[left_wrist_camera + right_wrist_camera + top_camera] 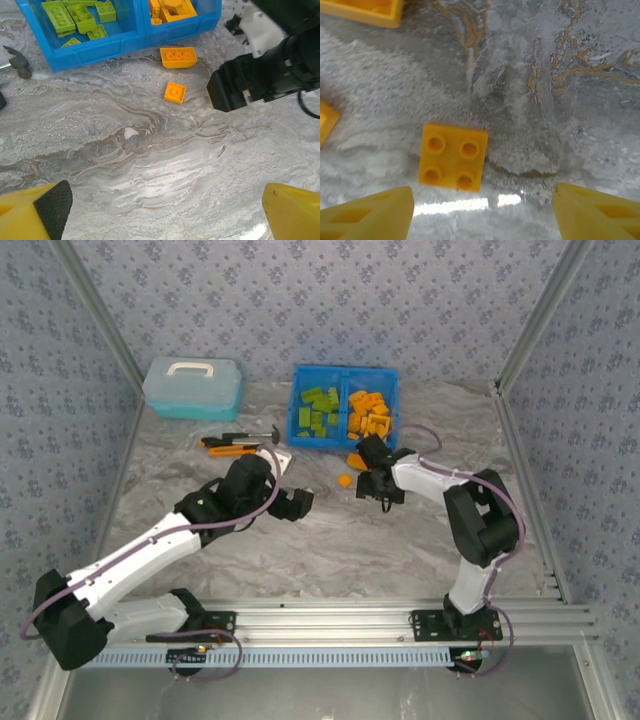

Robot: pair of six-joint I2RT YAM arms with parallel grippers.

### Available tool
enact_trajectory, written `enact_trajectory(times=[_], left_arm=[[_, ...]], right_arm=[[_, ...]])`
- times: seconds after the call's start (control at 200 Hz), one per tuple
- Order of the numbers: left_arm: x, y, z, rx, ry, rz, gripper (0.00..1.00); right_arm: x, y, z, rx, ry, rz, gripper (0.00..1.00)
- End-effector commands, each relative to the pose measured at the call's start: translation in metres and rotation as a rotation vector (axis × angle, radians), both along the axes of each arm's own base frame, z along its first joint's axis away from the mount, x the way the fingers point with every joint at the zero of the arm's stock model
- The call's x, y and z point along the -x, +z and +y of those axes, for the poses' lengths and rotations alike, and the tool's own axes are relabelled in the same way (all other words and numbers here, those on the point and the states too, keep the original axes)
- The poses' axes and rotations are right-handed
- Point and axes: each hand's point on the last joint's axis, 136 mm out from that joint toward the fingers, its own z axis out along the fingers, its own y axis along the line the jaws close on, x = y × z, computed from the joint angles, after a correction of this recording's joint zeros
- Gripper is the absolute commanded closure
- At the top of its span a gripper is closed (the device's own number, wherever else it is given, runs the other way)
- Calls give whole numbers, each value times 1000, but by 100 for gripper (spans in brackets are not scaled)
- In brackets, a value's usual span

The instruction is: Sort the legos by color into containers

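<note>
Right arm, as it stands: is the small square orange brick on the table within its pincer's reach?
Likely yes: the small square orange brick lies flat just ahead of the right pincer, jaws apart, nothing between them.

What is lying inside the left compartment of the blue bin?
Lime green legos lie in the left compartment of the blue bin, some overlapping. No orange one shows among them. What lies beneath them is covered.

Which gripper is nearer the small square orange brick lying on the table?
Right. The right gripper has the square orange brick just ahead of its fingertips. The left gripper sits farther back, with the brick well ahead of it.
</note>
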Motion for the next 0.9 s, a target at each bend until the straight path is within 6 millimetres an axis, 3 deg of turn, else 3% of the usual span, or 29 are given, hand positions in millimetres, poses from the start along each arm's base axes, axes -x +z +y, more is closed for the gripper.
enact_trajectory(times=[0.0, 0.3, 0.44, 0.63, 0.769, 0.894], left_arm=[[-2, 7, 1, 35, 29, -17, 1], [-8, 7, -9, 28, 4, -16, 1], [-9, 6, -13, 40, -5, -16, 1], [-9, 1, -16, 41, -10, 0, 1], [-11, -2, -22, 48, -20, 13, 1], [-12, -1, -31, 66, -40, 25, 1]], right_arm=[[-11, -7, 1, 21, -59, -9, 29], [-2, -27, -1, 45, -74, 29, 57], [-1, -18, 0, 22, -59, -5, 65], [-1, 29, -2, -31, -44, -129, 70], [-4, 88, 4, -82, -3, -283, 69], [-27, 139, 7, -109, 33, -438, 67]])
